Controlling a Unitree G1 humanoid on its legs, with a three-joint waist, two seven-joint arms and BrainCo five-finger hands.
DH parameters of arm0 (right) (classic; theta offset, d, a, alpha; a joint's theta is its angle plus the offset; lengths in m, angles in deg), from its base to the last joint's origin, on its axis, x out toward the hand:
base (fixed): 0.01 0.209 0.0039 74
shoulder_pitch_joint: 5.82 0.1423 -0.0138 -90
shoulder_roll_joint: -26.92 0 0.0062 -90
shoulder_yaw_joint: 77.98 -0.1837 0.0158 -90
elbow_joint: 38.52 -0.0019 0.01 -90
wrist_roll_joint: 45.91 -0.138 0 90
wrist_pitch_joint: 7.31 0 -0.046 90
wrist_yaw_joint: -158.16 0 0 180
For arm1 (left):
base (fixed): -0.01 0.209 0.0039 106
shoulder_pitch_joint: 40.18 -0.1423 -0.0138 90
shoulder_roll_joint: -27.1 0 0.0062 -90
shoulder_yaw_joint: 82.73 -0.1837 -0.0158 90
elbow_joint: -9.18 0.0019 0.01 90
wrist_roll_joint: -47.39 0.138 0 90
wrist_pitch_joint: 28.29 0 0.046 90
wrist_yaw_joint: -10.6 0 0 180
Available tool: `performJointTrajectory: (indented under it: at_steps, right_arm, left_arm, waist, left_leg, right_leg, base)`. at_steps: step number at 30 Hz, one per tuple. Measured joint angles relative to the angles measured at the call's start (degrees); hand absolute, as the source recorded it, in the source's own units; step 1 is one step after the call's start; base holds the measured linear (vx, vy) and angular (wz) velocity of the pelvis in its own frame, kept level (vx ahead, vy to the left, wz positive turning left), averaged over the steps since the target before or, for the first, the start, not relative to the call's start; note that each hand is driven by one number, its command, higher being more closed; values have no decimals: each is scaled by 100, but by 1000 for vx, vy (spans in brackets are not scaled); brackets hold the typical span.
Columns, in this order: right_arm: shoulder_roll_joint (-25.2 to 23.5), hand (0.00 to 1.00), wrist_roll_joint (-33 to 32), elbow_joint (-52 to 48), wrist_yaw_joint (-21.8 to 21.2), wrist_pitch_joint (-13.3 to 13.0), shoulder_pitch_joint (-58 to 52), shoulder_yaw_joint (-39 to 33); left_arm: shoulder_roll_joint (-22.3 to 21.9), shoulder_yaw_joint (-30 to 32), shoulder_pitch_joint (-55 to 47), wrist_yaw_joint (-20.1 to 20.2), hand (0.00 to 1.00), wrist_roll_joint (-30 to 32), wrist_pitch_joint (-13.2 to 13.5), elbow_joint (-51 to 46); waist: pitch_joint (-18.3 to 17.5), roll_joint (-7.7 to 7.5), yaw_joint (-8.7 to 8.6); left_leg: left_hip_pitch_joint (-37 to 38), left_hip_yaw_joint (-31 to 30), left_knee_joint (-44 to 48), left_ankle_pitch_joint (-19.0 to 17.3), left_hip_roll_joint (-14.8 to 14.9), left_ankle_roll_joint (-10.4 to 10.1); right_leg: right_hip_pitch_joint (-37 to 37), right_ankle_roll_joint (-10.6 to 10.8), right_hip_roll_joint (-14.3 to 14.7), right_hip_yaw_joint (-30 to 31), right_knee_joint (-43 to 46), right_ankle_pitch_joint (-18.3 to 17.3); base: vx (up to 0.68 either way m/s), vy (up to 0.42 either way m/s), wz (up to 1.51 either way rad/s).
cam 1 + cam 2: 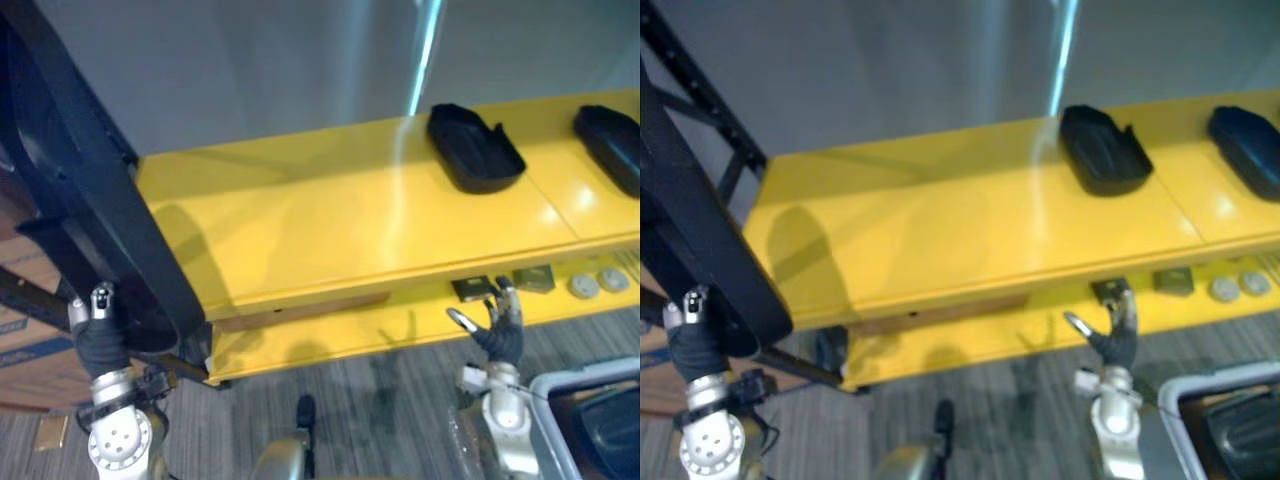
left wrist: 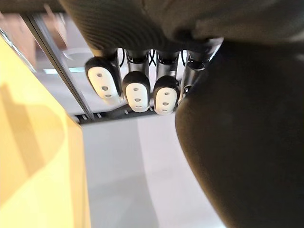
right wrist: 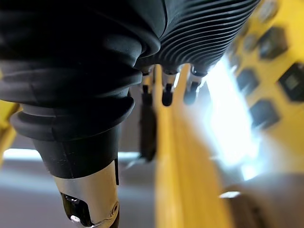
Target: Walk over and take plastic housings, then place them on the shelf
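A long black plastic housing (image 1: 90, 200) hangs at the left end of the yellow shelf (image 1: 330, 220), slanting over its corner. My left hand (image 2: 137, 92) is under it, fingers curled against its dark body (image 2: 247, 142). Two more black housings lie on the shelf top, one right of the middle (image 1: 475, 148) and one at the far right (image 1: 612, 145). My right hand (image 1: 503, 330) is open and holds nothing. It is raised in front of the lower shelf level, just below the top board's front edge.
The lower yellow level (image 1: 380, 335) holds small dark square parts (image 1: 472, 289) and grey discs (image 1: 583, 286). A grey bin (image 1: 560, 385) with a dark housing inside stands at the lower right. Cardboard boxes (image 1: 20, 330) sit at the left. A grey wall backs the shelf.
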Motion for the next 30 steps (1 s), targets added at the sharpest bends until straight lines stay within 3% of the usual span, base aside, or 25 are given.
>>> performJointTrajectory:
  at_steps: [2, 4, 5, 6, 7, 8, 9, 10, 11, 12, 14, 15, 16, 19, 25, 30]
  right_arm:
    - [38, 0, 5, 37, 69, -3, 97, -17]
    - [64, 0, 6, 85, 162, -2, -27, -27]
    - [84, 0, 6, 44, 191, -4, -145, -41]
    - [60, 0, 9, 51, 218, 5, -260, -72]
    - [42, 0, 10, 51, 225, 5, -344, -166]
    - [20, 0, 13, 50, 227, 2, -383, -250]
    - [-312, 0, 111, 39, 250, -66, -433, -446]
    - [-297, 0, 259, -242, 316, -156, -465, -549]
    - [-215, 0, 395, -320, 366, -250, -444, -557]
    - [-297, 0, 619, -310, 482, -268, -456, -553]
    - [-271, 0, 686, -534, 719, -290, -433, -722]
    - [-214, 0, 724, -826, 880, -360, -415, -856]
    - [-55, 0, 837, -1006, 1108, -431, -303, -916]
    - [312, 0, 1030, -1299, 1571, -401, 87, -1149]
    - [286, 0, 1234, -1290, 2645, -300, 8, -2108]
    - [-401, 0, 1038, -308, 3115, -297, -667, -2408]
  left_arm:
    - [42, 15, 134, 148, 100, 3, -8, 9]
    - [97, -19, 297, 274, 100, 17, 13, 81]
    - [211, -42, 424, 328, 100, 13, 15, 144]
    - [375, -59, 469, 395, 100, 15, 11, 224]
    - [512, -155, 473, 419, 100, 16, 11, 226]
    - [581, -220, 489, 441, 100, 15, 17, 228]
    - [792, -210, 654, 465, 100, -12, 45, 215]
    - [851, -209, 864, 455, 100, -55, 103, 260]
    - [756, -205, 940, 453, 100, -64, 111, 278]
    - [737, -188, 1143, 452, 100, -176, 96, 456]
    - [662, -396, 1116, 441, 100, -224, 81, 514]
    - [641, -436, 1058, 441, 100, -212, 61, 507]
    - [620, -428, 1034, 399, 100, -157, 61, 475]
    - [602, -378, 1019, 310, 100, -164, 62, 211]
    - [422, -384, 834, 101, 100, -153, 115, 141]
    - [423, -380, 646, 124, 100, -151, 144, 144]
  waist:
    - [47, -41, -34]
    - [110, -130, -115]
    - [191, -110, -167]
    - [255, -89, -255]
    - [239, -45, -313]
    - [194, 7, -353]
    - [109, -448, -494]
    - [206, -264, -396]
    - [237, -106, -345]
    - [295, -321, -358]
    - [271, -366, -407]
    - [242, -356, -413]
    - [221, -273, -408]
    - [198, -233, -368]
    - [126, -135, -454]
    - [27, 12, -586]
  left_leg:
    - [13, 46, -15, -24, -149, 4]
    - [15, 233, 162, -251, -192, 41]
    - [-159, 314, 821, -533, -213, 240]
    - [23, 220, 854, -569, -201, 245]
    - [177, 106, 602, -583, -197, 225]
    - [280, 69, 361, -704, -189, 63]
    - [-30, 251, 1299, -1290, -342, 135]
    - [-389, 306, 3096, -1972, 133, 385]
    - [-335, 93, 2999, -2397, 268, 138]
    - [-360, -6, 2965, -2376, 78, 72]
    - [-396, -70, 2701, -2233, 27, 18]
    - [-372, -127, 2589, -2114, 35, -25]
    - [-360, -161, 2448, -1999, 107, -18]
    - [-266, -150, 1976, -1649, 223, -49]
    - [218, 18, 1024, -1250, 297, -171]
    - [713, 332, 343, -1021, 294, -169]
  right_leg:
    - [-139, -90, -230, -6, 424, -256]
    - [-419, -128, -571, 120, 1208, -254]
    - [-710, -400, -743, 509, 2140, -267]
    - [-985, -898, -821, 915, 2923, 63]
    - [-1216, -1093, -796, 1119, 3341, 606]
    - [-1335, -1144, -750, 1190, 3451, 955]
    - [-1585, -1016, -1056, 1496, 3482, 921]
    - [-1632, -697, -740, 1679, 3455, 119]
    - [-1580, -512, -463, 1736, 3147, -189]
    - [-1436, -293, -243, 2053, 2208, -472]
    - [-1291, -202, 32, 2017, 1190, -493]
    - [-994, 134, 134, 1898, 572, -227]
    - [-852, 186, 250, 1777, 207, 100]
    - [-839, 76, 414, 1762, -151, 428]
    - [-775, -3, 496, 1761, -377, 577]
    - [-748, 31, 465, 1886, -443, 647]
  base:
    - [-67, 32, 5]
    - [-28, 77, 21]
    - [8, 84, 23]
    - [12, 47, 30]
    - [-8, 41, 34]
    - [64, 54, 56]
    - [106, 38, 30]
    - [133, 3, 9]
    - [83, -51, -13]
    - [60, -99, 20]
    - [52, -122, 37]
    - [61, -78, 26]
    - [85, -77, 20]
    - [68, -96, 5]
    - [53, -90, -10]
    - [34, -5, -31]
